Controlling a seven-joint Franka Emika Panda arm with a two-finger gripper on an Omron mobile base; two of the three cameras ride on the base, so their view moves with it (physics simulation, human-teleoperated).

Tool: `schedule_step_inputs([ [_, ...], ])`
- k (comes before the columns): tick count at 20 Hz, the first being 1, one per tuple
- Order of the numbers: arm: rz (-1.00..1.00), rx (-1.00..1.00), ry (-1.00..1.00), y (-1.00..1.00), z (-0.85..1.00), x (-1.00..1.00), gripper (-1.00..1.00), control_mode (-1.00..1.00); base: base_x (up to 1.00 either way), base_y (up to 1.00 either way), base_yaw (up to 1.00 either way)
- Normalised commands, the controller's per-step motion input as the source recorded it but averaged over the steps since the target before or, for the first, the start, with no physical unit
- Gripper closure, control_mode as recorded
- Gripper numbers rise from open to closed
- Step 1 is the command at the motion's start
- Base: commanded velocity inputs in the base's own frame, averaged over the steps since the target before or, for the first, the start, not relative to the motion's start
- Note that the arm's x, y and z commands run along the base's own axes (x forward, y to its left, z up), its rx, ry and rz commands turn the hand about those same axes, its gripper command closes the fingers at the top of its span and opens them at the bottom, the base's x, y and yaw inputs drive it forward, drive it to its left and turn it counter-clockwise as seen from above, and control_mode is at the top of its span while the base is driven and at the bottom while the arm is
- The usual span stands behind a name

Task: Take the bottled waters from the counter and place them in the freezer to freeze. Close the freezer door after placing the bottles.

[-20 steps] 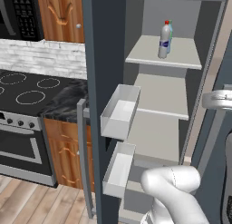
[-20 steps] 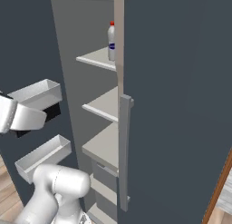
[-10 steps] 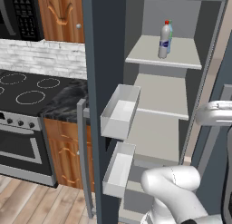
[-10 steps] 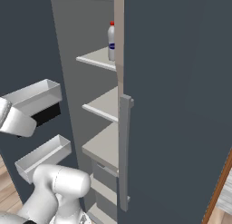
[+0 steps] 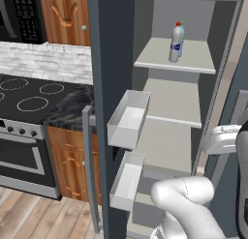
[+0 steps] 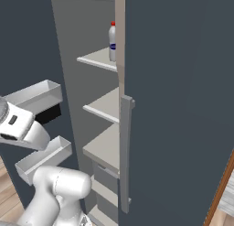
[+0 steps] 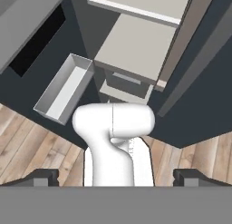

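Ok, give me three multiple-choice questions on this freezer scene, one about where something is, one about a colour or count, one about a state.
1. Where do the bottles stand?
A. top shelf of the freezer
B. lowest door bin
C. stovetop

2. How many white bins hang on the freezer door's inner side?
A. one
B. two
C. four

3. What state is the freezer door in?
A. shut
B. open
C. removed

Answers:
1 A: the bottles stand together on the top shelf of the freezer.
2 B: an upper bin and a lower bin show.
3 B: the freezer door is swung out, shelves exposed.
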Motion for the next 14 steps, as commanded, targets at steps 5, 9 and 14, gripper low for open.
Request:
schedule_step_inputs([
  [5, 0.05, 0.00, 0.02, 0.00, -0.41, 0.06, -1.00, -1.00, 0.00, 0.00, 0.00],
  [9, 0.00, 0.00, 0.00, 0.02, -0.13, 0.01, -1.00, -1.00, 0.00, 0.00, 0.00],
  [14, 0.00, 0.00, 0.00, 0.11, -0.10, 0.17, -1.00, -1.00, 0.00, 0.00, 0.00],
])
